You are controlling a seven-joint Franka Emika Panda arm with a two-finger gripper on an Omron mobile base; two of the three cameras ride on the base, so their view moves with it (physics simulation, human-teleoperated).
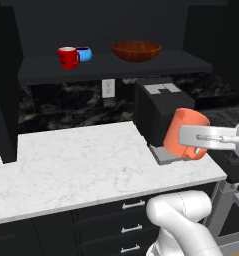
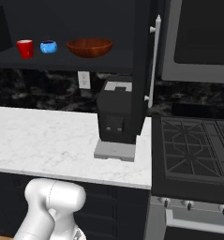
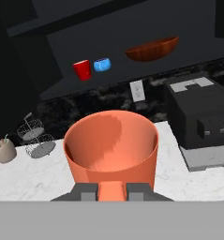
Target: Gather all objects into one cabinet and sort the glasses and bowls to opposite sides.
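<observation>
Overhead, the open black wall cabinet kept bare shelf between the glossy red mug at its left and the wide reddish-brown wooden bowl further right; the small bright-blue vessel sat just beside the mug. Below the cabinet, the white marble worktop lay open left of the black boxy appliance. The gripper was clamped on the handle of the salmon-orange cylindrical cup, held above the worktop's right edge in front of the appliance, its axis tilted, mouth toward the hand camera and empty inside.
</observation>
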